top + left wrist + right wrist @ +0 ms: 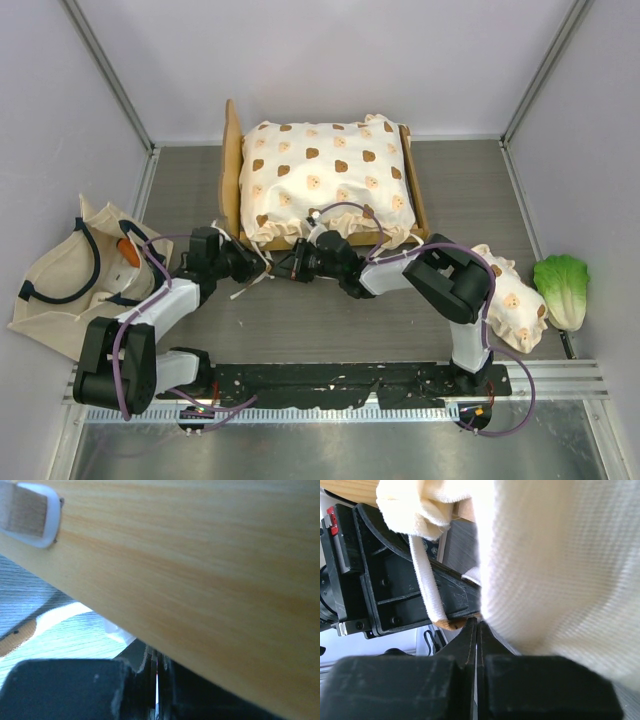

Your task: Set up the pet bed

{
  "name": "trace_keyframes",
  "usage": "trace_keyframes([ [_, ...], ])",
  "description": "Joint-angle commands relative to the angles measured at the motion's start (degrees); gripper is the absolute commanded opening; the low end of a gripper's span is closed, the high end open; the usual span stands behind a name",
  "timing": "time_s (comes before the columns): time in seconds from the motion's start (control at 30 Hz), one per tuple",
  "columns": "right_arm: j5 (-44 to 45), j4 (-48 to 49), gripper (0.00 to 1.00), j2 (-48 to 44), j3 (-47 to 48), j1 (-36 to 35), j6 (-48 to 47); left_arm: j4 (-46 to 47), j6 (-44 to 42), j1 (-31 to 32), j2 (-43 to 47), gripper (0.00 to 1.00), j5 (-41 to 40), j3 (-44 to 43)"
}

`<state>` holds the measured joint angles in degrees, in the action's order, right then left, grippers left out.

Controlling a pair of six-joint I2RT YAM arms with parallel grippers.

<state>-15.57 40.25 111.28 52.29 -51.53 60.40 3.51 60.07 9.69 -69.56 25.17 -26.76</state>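
Right tool [477,626] clenched shut at the cushion [560,570]; left tool [156,656] clenched shut beside the bed frame [190,565].

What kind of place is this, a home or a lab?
Probably a robot test cell: two arms bolted to a metal rail, plain walls boxing in the table, staged props like the pet bed and lettuce toy.

The cushion [325,180] is hiding the base of the pet bed [232,160] and blocking most of the right wrist view. Blurred bed wood is filling the left wrist view, running off the top and right edges.
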Motion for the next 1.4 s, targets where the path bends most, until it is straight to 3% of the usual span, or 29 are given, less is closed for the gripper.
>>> trace_keyframes([
  [0.0,1.0,1.2,0.01,-0.6,0.9,0.1,-1.3,0.7,-0.5,0.1,1.5,0.02,-0.2,0.1],
  [0.07,2.6,-1.5,0.01,-1.2,0.7,0.1,-2.3,-2.3,-2.1,0.1,2.7,0.05,-1.8,0.0],
  [0.27,4.3,-3.7,0.01,-2.1,-0.4,0.1,-4.2,-12.5,-6.3,0.1,8.4,0.30,-9.0,0.3],
  [0.37,4.4,-3.7,0.01,-2.1,-0.3,0.1,-4.5,-16.6,-7.6,0.1,11.4,0.36,-12.4,0.2],
  [0.67,4.6,-4.0,0.01,-3.6,-1.5,0.1,-5.5,-31.4,-10.5,0.1,18.3,0.42,-24.9,-1.0],
  [0.93,3.2,-3.2,0.01,-4.0,-1.2,0.3,-5.5,-32.6,-12.0,1.6,17.9,0.45,-32.4,0.0],
  [1.2,1.5,-2.8,0.01,-4.0,-0.6,0.7,-5.4,-32.7,-16.3,11.0,12.3,0.50,-40.5,-3.4],
  [1.37,0.7,-2.4,0.01,-3.8,-0.4,0.9,-5.0,-31.6,-17.3,12.2,10.5,0.52,-41.9,-3.6],
])
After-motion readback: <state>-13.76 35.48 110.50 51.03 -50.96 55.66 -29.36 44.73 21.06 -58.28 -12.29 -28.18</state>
